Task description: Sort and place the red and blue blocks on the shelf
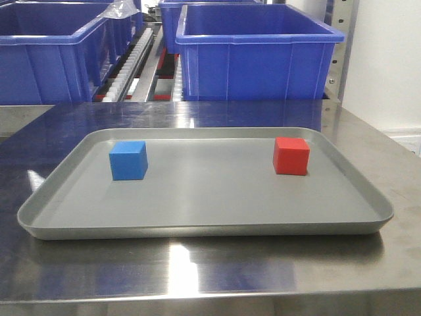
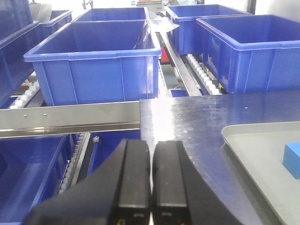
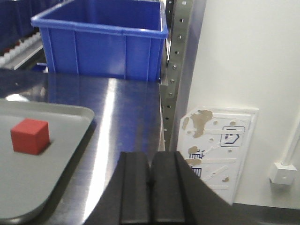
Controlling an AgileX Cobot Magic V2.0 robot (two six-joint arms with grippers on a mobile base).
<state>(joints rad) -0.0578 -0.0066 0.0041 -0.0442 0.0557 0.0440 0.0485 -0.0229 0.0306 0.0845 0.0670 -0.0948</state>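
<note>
The blue block (image 1: 128,160) sits at the back left of a shallow grey tray (image 1: 197,227), and the red block (image 1: 291,155) sits at its back right. Behind the steel table rises the shelf (image 1: 141,62) with roller tracks and blue bins. In the left wrist view my left gripper (image 2: 151,145) is shut and empty, over the table's left edge; the blue block (image 2: 293,159) lies to its right. In the right wrist view my right gripper (image 3: 150,157) is shut and empty near the table's right edge, with the red block (image 3: 30,136) to its left.
Large blue bins (image 1: 256,56) (image 1: 49,59) stand on the shelf behind the table. A brushed steel rail (image 2: 70,119) runs left of the table. A perforated steel post (image 3: 174,70) and a white wall (image 3: 248,56) bound the right side.
</note>
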